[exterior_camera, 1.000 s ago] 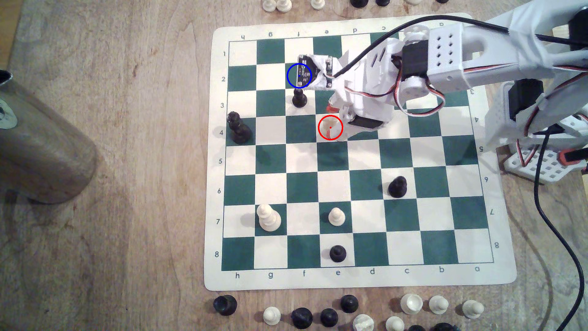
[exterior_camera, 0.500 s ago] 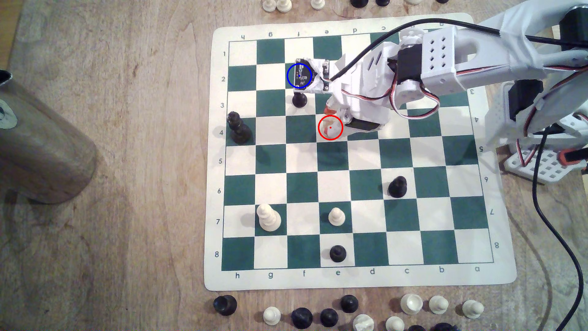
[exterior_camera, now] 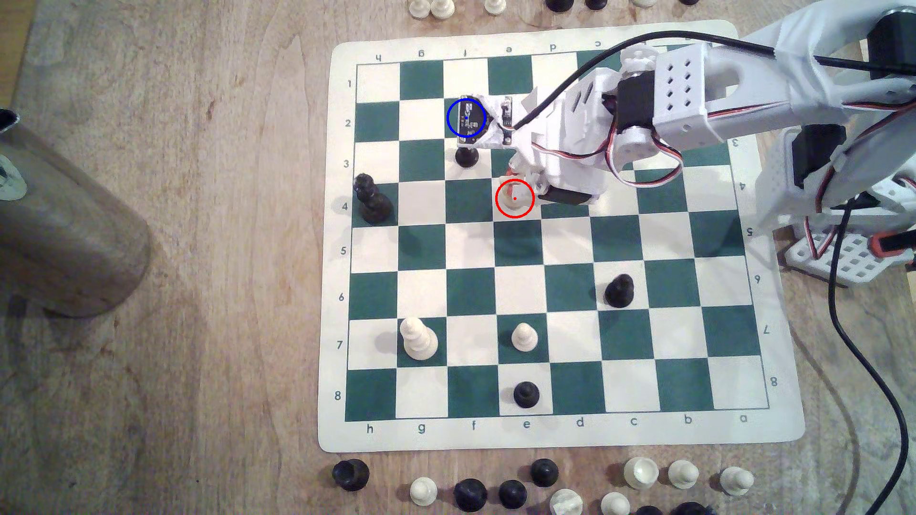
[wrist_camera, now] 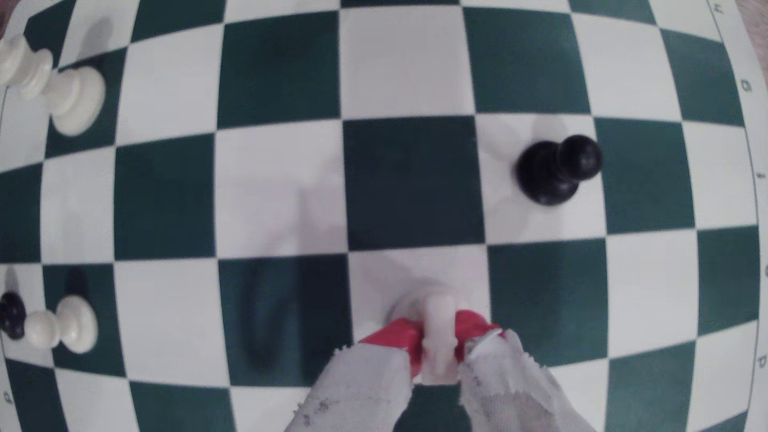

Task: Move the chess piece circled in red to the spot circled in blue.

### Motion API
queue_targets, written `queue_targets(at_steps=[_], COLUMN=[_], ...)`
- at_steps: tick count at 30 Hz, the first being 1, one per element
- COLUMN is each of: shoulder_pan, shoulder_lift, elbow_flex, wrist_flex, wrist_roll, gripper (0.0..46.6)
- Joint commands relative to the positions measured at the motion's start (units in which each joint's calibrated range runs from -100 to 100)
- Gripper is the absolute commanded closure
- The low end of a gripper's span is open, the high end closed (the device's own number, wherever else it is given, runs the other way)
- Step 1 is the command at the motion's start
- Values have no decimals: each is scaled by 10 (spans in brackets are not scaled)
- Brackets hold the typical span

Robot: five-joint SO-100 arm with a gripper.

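Note:
The chess piece (exterior_camera: 513,199), a small cream-white rook, stands on the red-ringed white square in row 4. My gripper (exterior_camera: 513,187) reaches it from the exterior view's right. In the wrist view the red fingertips (wrist_camera: 395,338) press both sides of the chess piece (wrist_camera: 438,332), so the gripper (wrist_camera: 438,338) is shut on it, and its base looks to be resting on the white square. The spot (exterior_camera: 466,118), a blue ring in row 2, lies up and to the exterior view's left. The arm's wrist camera board covers most of that square.
A black pawn (exterior_camera: 466,157) stands just below the spot, between it and the rook's row. A tall black piece (exterior_camera: 372,200), another black pawn (exterior_camera: 619,291), a tall white piece (exterior_camera: 419,339) and a white pawn (exterior_camera: 524,337) stand elsewhere on the board. Spare pieces line the mat's edges.
The wrist has shifted slightly toward the rook. The red fingertips that crossed the red ring have drawn in around the piece, and its cream top now shows inside the ring.

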Motion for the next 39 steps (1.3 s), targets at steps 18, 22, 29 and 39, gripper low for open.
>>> queue_targets(at_steps=[18, 22, 29, 39], shoulder_pan=[66, 89, 109, 120], shoulder_lift=[-47, -22, 65, 137], elbow_flex=[-263, -264, -274, -293], wrist_flex=[192, 152, 75, 6], wrist_roll=[-48, -50, -52, -61], gripper=[463, 463, 463, 463])
